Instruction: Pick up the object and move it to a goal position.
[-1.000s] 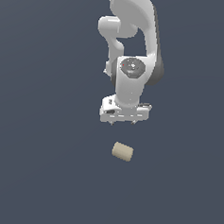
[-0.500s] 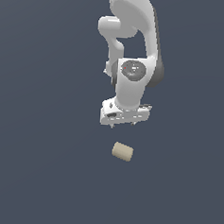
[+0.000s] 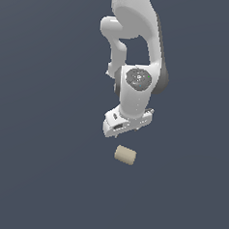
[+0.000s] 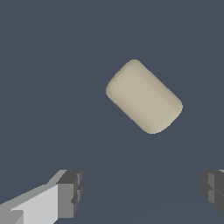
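Gripper lower than second ago, now just above object, not touching. Fingers spread wide, empty. Probably final descent before grasp.

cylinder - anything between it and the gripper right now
Nothing visible does. The gripper hangs open above the cream cylinder, apart from it, with only bare dark surface between its fingers and the cylinder.

Tool lower, nearer obj

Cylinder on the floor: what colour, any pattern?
Plain cream-beige, matte, no pattern. The cylinder shows best in the wrist view.
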Available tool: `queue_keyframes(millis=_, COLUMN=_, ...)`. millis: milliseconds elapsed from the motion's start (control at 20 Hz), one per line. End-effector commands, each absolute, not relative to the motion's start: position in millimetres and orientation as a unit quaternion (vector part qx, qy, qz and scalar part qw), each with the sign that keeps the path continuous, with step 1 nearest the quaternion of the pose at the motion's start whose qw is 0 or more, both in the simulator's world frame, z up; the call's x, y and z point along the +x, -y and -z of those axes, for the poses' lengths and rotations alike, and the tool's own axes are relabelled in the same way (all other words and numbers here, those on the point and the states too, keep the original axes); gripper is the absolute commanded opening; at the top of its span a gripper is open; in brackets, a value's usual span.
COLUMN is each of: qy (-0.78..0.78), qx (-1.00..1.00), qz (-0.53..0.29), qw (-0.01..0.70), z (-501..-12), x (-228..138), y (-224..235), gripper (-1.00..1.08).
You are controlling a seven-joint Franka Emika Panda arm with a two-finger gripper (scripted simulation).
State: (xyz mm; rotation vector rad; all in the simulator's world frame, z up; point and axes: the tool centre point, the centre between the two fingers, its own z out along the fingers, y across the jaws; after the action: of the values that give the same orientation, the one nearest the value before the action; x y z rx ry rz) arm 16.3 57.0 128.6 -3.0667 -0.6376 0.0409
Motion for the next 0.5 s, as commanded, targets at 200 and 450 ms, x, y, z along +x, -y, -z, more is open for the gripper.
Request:
queue_keyframes(millis=200, qy=0.295, qx=-0.955, qz=-0.011, qw=0.003, z=-120, x=32, y=-60, gripper=1.00)
queue_keyframes(millis=450, qy=0.363, qx=-0.932, qz=-0.009, qw=0.002, z=-113, x=45, y=-62, gripper=1.00)
